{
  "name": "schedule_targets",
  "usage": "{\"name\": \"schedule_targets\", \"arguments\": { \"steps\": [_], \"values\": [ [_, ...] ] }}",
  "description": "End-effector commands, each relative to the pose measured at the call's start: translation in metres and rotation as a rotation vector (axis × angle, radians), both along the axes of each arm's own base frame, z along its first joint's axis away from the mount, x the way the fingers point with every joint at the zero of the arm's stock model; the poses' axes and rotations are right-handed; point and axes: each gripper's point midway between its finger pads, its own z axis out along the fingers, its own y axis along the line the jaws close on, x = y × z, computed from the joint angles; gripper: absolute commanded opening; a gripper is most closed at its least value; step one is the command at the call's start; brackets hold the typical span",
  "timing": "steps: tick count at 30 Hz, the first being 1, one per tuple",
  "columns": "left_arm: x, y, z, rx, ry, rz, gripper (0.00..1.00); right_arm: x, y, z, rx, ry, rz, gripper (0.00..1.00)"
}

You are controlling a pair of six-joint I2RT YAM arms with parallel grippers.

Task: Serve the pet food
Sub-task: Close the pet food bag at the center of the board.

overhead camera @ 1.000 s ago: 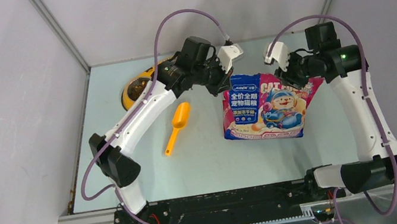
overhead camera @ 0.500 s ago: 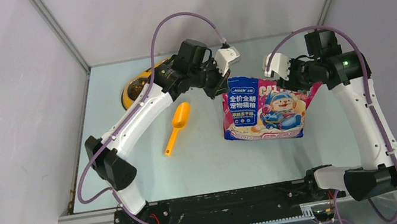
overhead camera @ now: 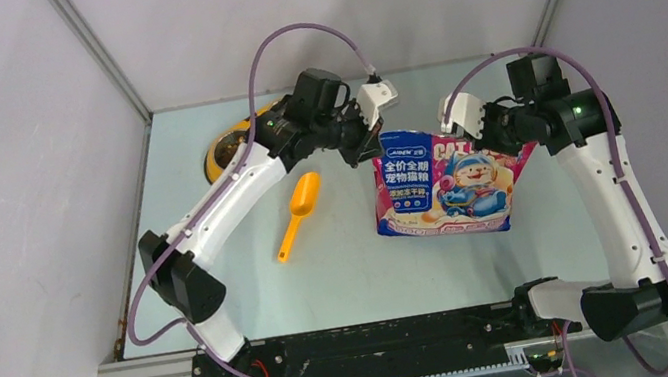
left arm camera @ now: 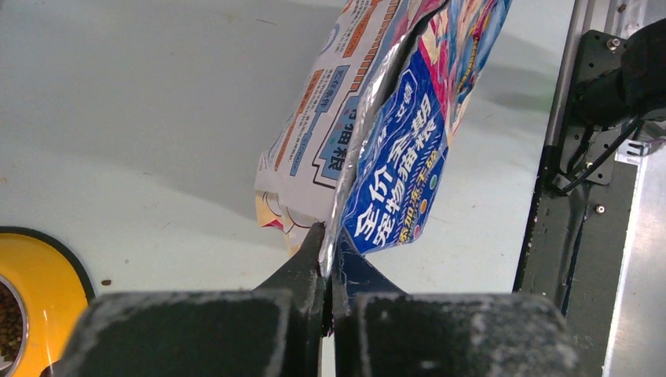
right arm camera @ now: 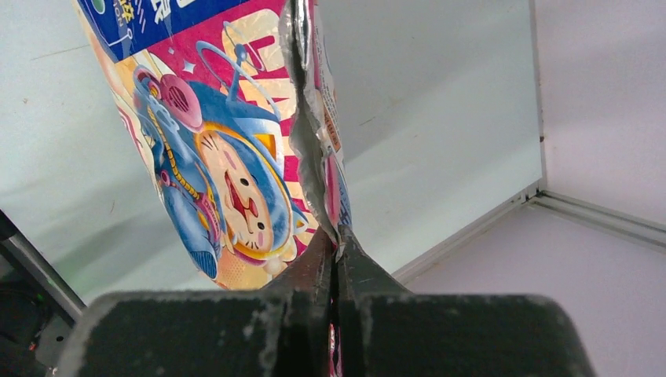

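Observation:
The glossy blue-and-pink pet food pouch (overhead camera: 445, 181) with a cartoon animal stands upright on the table's middle right, held by its top edge. My left gripper (overhead camera: 376, 146) is shut on its top left corner; in the left wrist view (left arm camera: 328, 239) the foil seam sits between the pads. My right gripper (overhead camera: 494, 135) is shut on its top right corner, also shown in the right wrist view (right arm camera: 336, 242). Brown kibble (left arm camera: 6, 322) lies in a steel bowl of the yellow feeder (overhead camera: 228, 150).
An orange plastic scoop (overhead camera: 298, 212) lies on the table left of the pouch. The yellow feeder sits at the back left, partly under my left arm. Enclosure walls stand close behind and at both sides.
Both grippers have shifted slightly left with the pouch's top corners in them. The pouch's top edge has moved left with them; its bottom stays in place.

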Motion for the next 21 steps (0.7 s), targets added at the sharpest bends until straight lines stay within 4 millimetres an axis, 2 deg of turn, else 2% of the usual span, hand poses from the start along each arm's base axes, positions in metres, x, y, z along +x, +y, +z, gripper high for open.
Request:
{"name": "schedule_targets", "arguments": {
  "steps": [1, 7, 9, 10, 12, 21],
  "values": [
    [-0.006, 0.020, 0.018, -0.028, -0.052, -0.032, 0.00, 0.011, -0.004, 0.029, 0.007, -0.124, -0.028, 0.00],
    [-0.009, 0.027, 0.003, -0.027, -0.052, -0.104, 0.00, 0.008, -0.004, 0.034, 0.040, -0.117, -0.003, 0.00],
    [-0.014, 0.028, 0.001, -0.026, -0.057, -0.134, 0.00, 0.005, -0.001, 0.030, 0.044, -0.121, 0.026, 0.19],
    [-0.017, 0.028, -0.001, -0.024, -0.053, -0.144, 0.00, 0.003, 0.003, 0.028, 0.048, -0.130, 0.043, 0.36],
    [-0.019, 0.029, -0.002, -0.025, -0.060, -0.159, 0.00, 0.000, 0.010, 0.026, 0.045, -0.154, 0.077, 0.45],
    [-0.025, 0.033, -0.008, -0.020, -0.072, -0.176, 0.00, -0.011, 0.036, 0.026, 0.113, -0.166, 0.191, 0.47]
  ]
}}
